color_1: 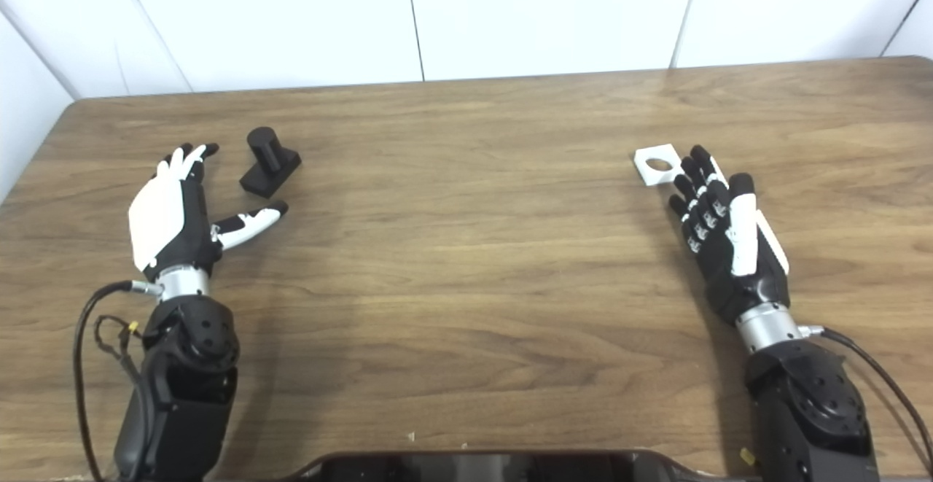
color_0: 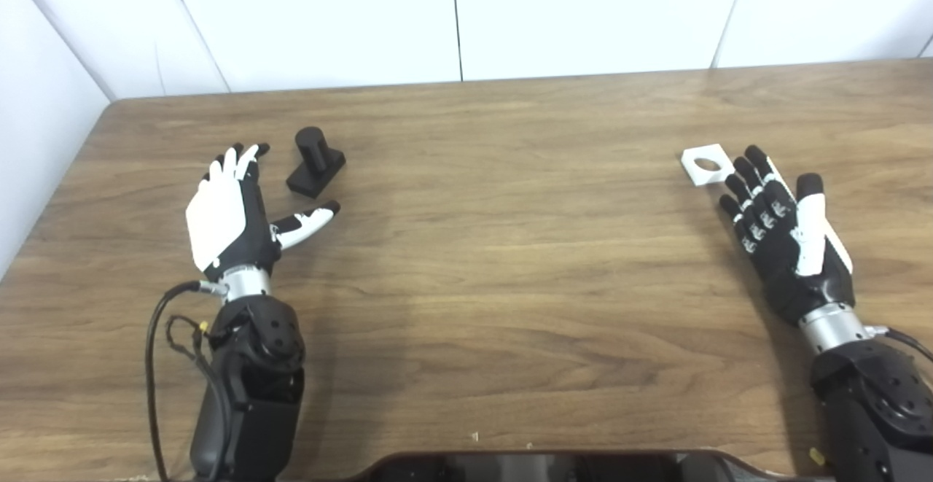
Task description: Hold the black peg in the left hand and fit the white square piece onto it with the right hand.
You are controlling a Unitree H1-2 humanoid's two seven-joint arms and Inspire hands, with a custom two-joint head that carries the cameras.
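Note:
The black peg [color_0: 315, 161], a short cylinder on a square base, rests on the wooden table [color_0: 481, 249] at the left. My left hand [color_0: 229, 212] lies just left of it, open, fingers stretched and thumb pointing toward the peg's base without touching it. At the right, the white square piece [color_0: 706, 165] with a round hole lies flat on the table. My right hand [color_0: 780, 230] is open just in front and right of it, its fingertips [color_0: 736, 168] at the piece's near edge. Neither hand holds anything.
White wall panels [color_0: 452, 15] close off the table's back and left sides. A dark rounded part of the robot [color_0: 539, 466] shows at the bottom edge. Cables [color_0: 157, 336] hang beside the left forearm.

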